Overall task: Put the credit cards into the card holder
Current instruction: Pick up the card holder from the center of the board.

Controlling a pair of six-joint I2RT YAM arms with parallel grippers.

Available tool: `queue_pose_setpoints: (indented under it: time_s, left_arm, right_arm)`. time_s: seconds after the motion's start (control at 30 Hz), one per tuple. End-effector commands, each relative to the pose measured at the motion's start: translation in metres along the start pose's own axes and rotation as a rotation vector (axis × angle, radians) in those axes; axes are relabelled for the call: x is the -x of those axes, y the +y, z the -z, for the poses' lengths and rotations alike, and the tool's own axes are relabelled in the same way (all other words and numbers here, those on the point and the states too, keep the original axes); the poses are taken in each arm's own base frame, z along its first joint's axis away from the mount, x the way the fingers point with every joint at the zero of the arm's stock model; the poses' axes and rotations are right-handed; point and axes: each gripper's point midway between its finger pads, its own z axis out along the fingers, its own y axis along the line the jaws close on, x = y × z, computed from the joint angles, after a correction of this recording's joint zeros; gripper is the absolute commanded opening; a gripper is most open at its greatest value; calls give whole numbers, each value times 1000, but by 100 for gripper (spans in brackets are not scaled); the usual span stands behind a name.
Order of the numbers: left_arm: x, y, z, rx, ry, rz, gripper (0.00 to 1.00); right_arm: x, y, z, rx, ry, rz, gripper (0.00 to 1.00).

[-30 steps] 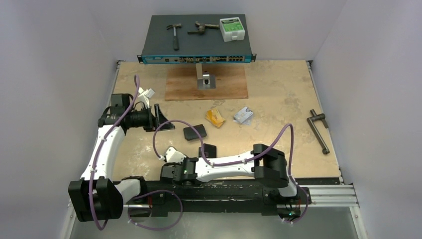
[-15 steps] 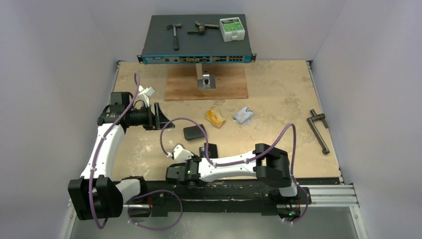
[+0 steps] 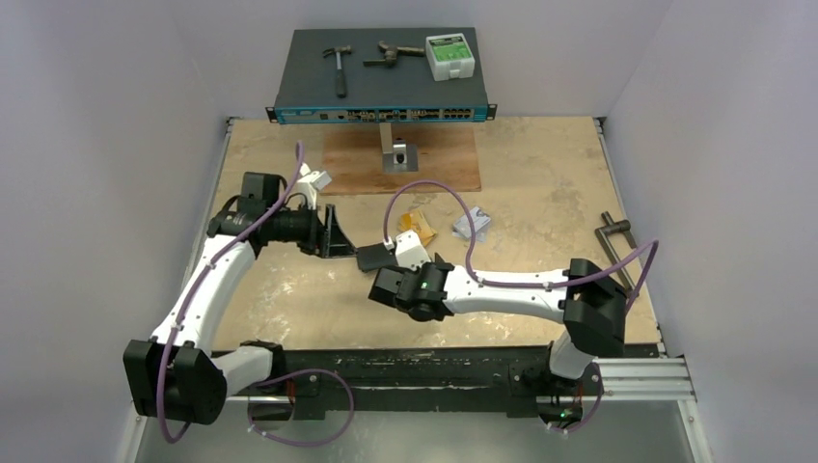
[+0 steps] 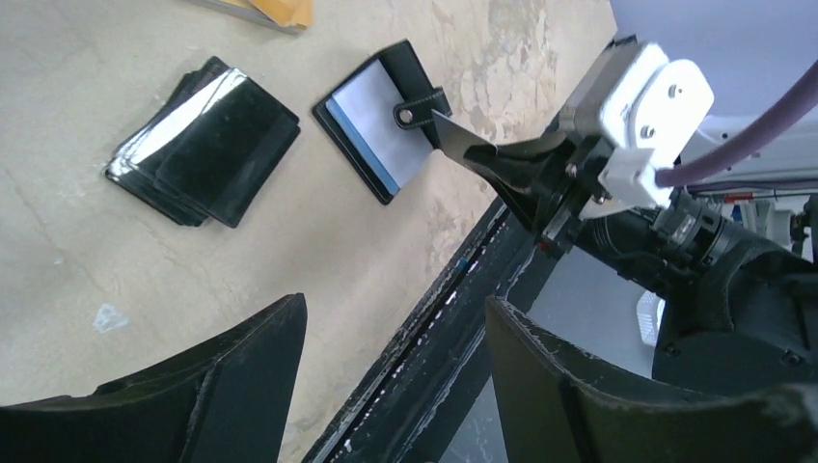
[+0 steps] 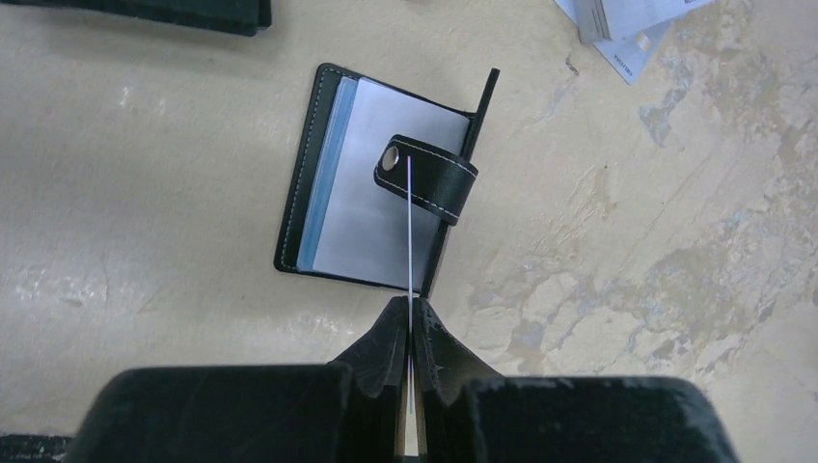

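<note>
1. The card holder point(image 5: 357, 212) lies flat on the table with its glossy clear pocket face up, and its snap tab point(image 5: 424, 178) is folded across that face.
2. Its long axis runs almost in line with the right gripper's point(image 5: 410, 333) reach. A thin black cover edge stands along its far-right side.
3. The right gripper is pressed together on 1 pale card point(image 4: 458, 140), held upright and edge-on. The card's free end hangs directly above the tab and the right half of the holder.
4. The card's plane is upright while the pockets lie flat. My judgement is that the card must tip over and find a pocket mouth, and the frames do not show which side the mouth is on.
5. The tab sits right under the card's edge, so it may block the entry.
6. The left gripper point(image 4: 394, 318) is spread wide and empty. It stands off to the side, so the right arm is plainly the nearer 1.
7. The other 2 cards, the gold-orange card point(image 3: 417, 228) and the silver-grey card point(image 3: 473, 223), lie farther back on the table, apart from the holder.
8. A glossy black stack of overlapping flat layers lies just beside the holder, not touching it.
9. The table point(image 5: 627, 289) is mottled beige and looks smooth, so the holder could slide if pushed. The black rail point(image 3: 434, 362) at the near edge is close by.
</note>
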Motion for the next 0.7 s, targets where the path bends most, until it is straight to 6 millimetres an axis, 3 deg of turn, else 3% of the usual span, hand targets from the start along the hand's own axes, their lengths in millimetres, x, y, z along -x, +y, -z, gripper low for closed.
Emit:
queue_pose_setpoints:
  time_s: [0.0,0.33,0.53,0.67]
  left_arm:
    - [11,-5,-13,6,15,-69,68]
    - [17,-26,-38,-22,81,-143,68]
    - [20,-41,-53,-34,102,-194,68]
    - [20,-46,-68,-38,123,-215,68]
  right_arm:
    - [7,-11,-8,-33,-23,-93,0]
    - [-13,-70,-23,-134,30,-261,0]
    - [-41,-99,-35,-194,99,-404,0]
    - [-43,-115,-44,-230,123,-475,0]
